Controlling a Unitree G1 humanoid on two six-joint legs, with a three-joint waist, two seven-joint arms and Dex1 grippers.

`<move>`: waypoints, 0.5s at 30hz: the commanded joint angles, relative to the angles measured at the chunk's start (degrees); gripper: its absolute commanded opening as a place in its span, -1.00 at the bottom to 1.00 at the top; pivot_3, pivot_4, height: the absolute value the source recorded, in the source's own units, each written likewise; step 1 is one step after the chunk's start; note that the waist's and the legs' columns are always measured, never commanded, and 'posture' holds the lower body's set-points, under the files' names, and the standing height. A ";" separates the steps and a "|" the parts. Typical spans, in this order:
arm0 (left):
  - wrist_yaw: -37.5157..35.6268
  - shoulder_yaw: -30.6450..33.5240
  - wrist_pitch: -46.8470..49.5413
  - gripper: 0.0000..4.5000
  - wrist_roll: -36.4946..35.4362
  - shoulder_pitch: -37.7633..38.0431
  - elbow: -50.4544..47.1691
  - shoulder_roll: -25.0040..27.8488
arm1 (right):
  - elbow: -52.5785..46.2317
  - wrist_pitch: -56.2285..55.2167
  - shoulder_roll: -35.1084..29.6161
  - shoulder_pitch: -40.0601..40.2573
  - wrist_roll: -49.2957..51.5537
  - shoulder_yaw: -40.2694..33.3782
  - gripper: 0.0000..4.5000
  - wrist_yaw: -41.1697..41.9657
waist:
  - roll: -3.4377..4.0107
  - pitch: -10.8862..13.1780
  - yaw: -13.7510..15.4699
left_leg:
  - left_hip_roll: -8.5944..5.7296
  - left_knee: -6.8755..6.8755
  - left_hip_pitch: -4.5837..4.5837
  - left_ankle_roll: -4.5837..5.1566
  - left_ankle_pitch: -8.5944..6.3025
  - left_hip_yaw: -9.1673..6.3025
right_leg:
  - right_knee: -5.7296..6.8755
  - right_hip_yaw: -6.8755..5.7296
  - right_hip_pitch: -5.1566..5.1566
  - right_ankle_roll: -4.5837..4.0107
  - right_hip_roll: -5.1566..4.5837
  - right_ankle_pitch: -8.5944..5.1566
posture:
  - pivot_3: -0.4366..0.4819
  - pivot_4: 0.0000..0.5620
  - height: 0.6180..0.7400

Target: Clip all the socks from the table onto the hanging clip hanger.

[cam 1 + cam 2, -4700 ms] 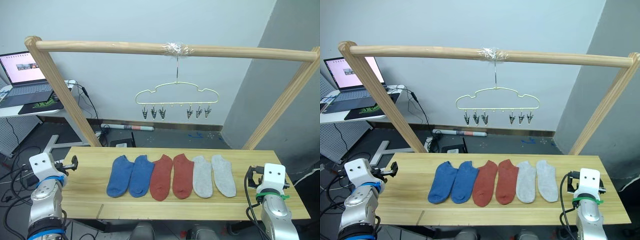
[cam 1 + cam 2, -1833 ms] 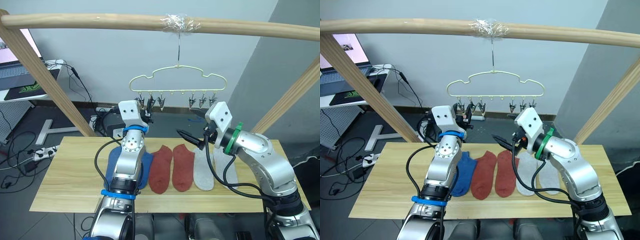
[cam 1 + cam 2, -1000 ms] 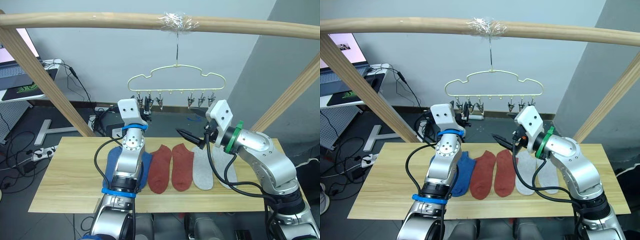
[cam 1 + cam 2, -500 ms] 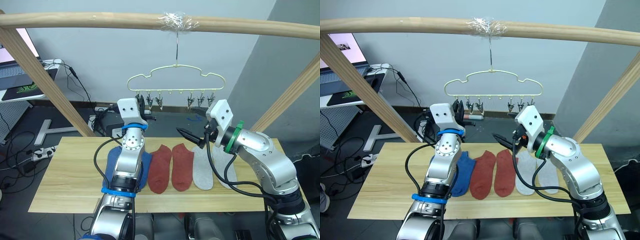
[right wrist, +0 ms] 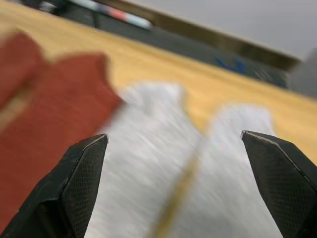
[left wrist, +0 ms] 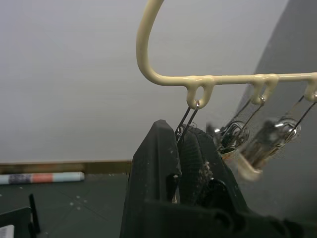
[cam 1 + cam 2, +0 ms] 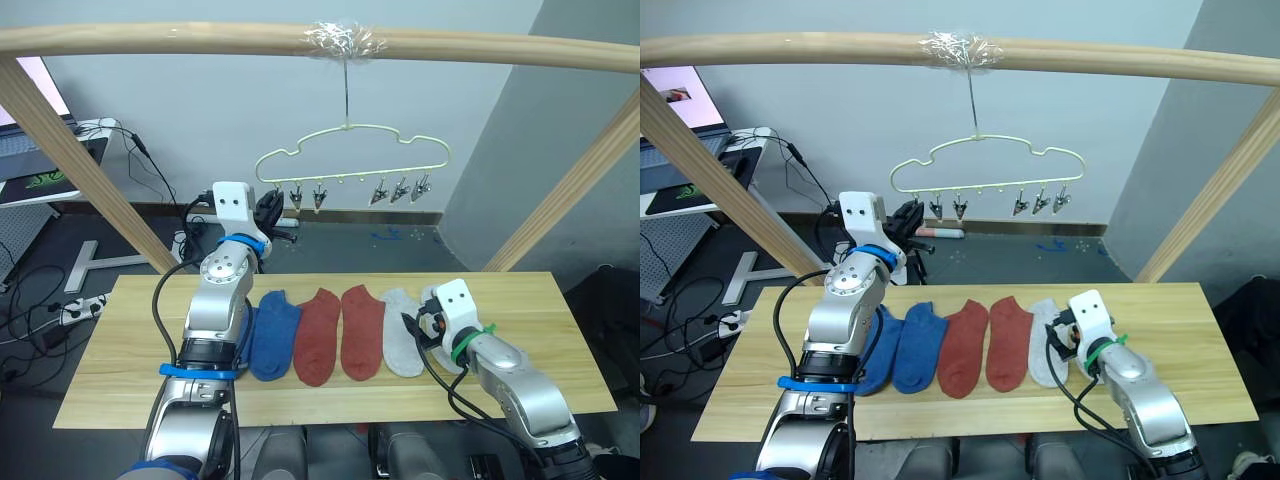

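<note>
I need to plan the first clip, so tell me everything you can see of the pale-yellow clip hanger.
The pale-yellow wire clip hanger has a cloud-shaped outline and hangs by its hook from the taped spot on the wooden beam. Small dark metal clips dangle in two groups from loops on its bottom bar, none holding a sock. The left gripper has its black fingers shut on the outermost left clip.

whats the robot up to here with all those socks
It is hanging socks, and none is up yet: all six socks lie in a row on the table. The left claw is raised to the clip hanger and is shut on its leftmost clip. The right claw is low over the two grey socks at the right end of the row, wide open.
</note>
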 commanded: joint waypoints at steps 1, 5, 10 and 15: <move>-0.20 0.69 1.35 -0.97 -0.54 1.71 -1.72 0.37 | 5.12 -4.35 0.15 -0.92 -0.52 -2.25 1.00 0.46 | 0.04 0.09 -0.26 | 0.00 0.00 0.00 0.00 0.00 0.01 | 0.00 0.01 0.00 0.00 0.00 0.00 | 0.40 -0.18 1.00; 0.46 0.39 2.18 -0.97 -0.49 3.19 -4.32 -0.33 | 15.45 -5.80 1.84 -4.93 1.41 -6.38 1.00 0.59 | 0.13 0.39 -0.39 | 0.00 -0.02 -0.01 0.00 0.00 0.02 | -0.02 0.03 0.00 0.00 0.00 0.00 | 0.46 -0.16 1.00; 0.60 0.51 2.88 -0.97 -0.41 4.60 -6.27 -0.39 | 24.39 -8.02 1.20 -8.43 0.73 -6.68 1.00 3.01 | 0.19 0.59 -0.23 | 0.00 -0.02 -0.02 0.00 0.00 0.02 | -0.01 0.02 0.00 0.00 0.00 0.00 | 0.49 -0.16 1.00; 0.83 1.07 3.42 -0.97 -0.19 4.88 -6.75 0.20 | 27.76 -7.92 0.07 -7.78 -0.27 -4.75 0.92 5.99 | 0.18 0.59 -0.19 | 0.00 -0.02 -0.01 0.00 0.00 0.03 | -0.03 0.05 0.01 0.01 -0.01 0.00 | 0.51 -0.17 1.00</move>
